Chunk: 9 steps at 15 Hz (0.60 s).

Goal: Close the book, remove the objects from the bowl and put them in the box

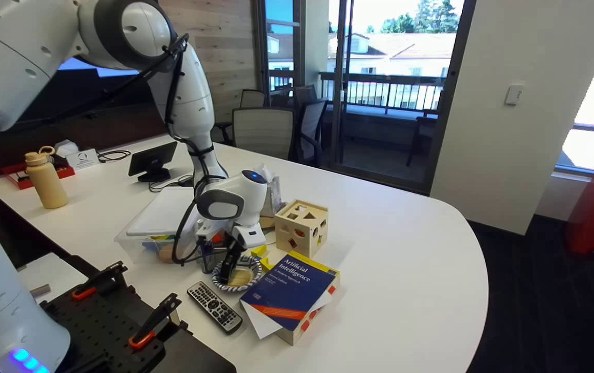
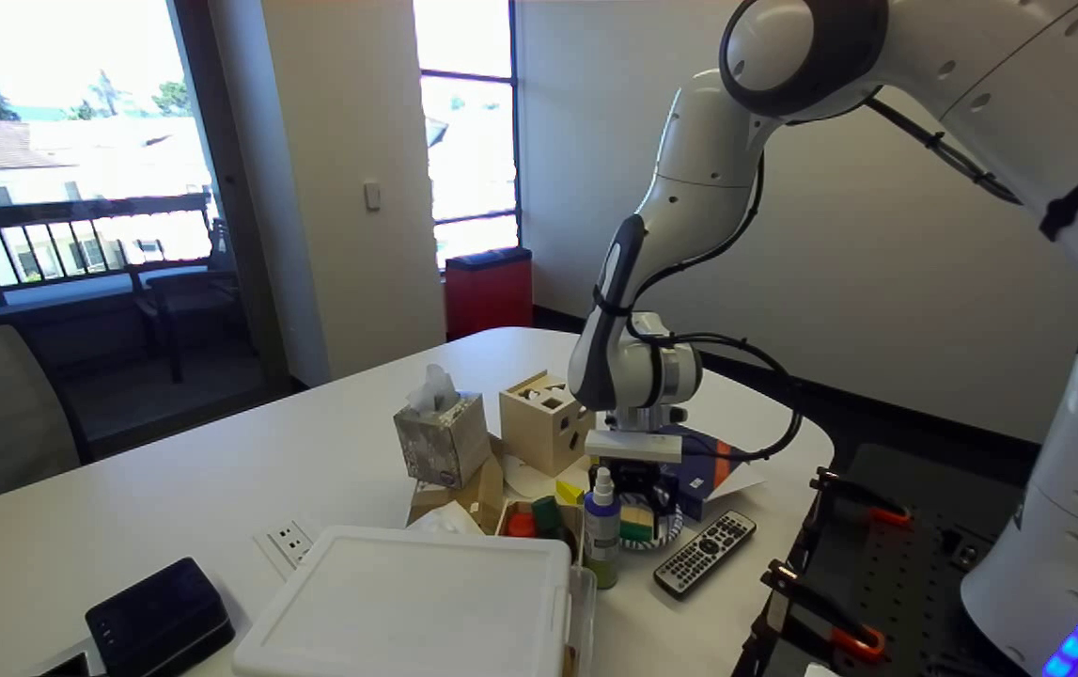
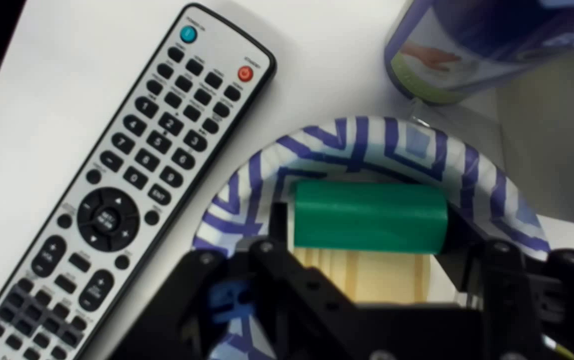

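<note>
The book [image 1: 297,285] lies closed on the table with white paper sticking out. The pale bowl [image 3: 467,165] with blue stripes stands beside it; its rim also shows in an exterior view [image 2: 676,528]. In it lie a green block [image 3: 369,215] and a pale wooden piece [image 3: 362,275] below. My gripper [image 3: 367,225] is down in the bowl, a finger at each end of the green block. The right finger meets the block; a thin pale strip shows at the left finger, so its grip is unclear. A tan cardboard box [image 2: 484,496] with raised flaps stands near the tissue box.
A remote [image 3: 131,165] lies beside the bowl. A spray bottle [image 2: 602,536] stands close to the bowl and gripper. A lidded plastic bin [image 2: 416,592], tissue box [image 2: 445,437] and wooden shape cube [image 1: 302,228] stand around. Red and green pieces [image 2: 543,517] sit behind the bottle.
</note>
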Each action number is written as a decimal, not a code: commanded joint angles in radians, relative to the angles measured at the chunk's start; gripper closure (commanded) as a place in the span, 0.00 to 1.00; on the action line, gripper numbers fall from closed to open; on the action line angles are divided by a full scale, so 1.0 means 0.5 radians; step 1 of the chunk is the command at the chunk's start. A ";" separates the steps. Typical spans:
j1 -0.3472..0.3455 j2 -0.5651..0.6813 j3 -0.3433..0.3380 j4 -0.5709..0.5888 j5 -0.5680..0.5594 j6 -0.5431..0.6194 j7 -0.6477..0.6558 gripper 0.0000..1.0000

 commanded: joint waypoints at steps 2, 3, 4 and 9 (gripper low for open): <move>-0.035 -0.003 0.027 0.022 0.063 -0.060 -0.001 0.58; -0.035 -0.003 0.026 0.023 0.066 -0.063 -0.002 0.58; -0.021 -0.014 0.012 0.015 0.063 -0.060 0.011 0.58; 0.095 -0.203 -0.089 -0.129 0.009 0.001 0.066 0.58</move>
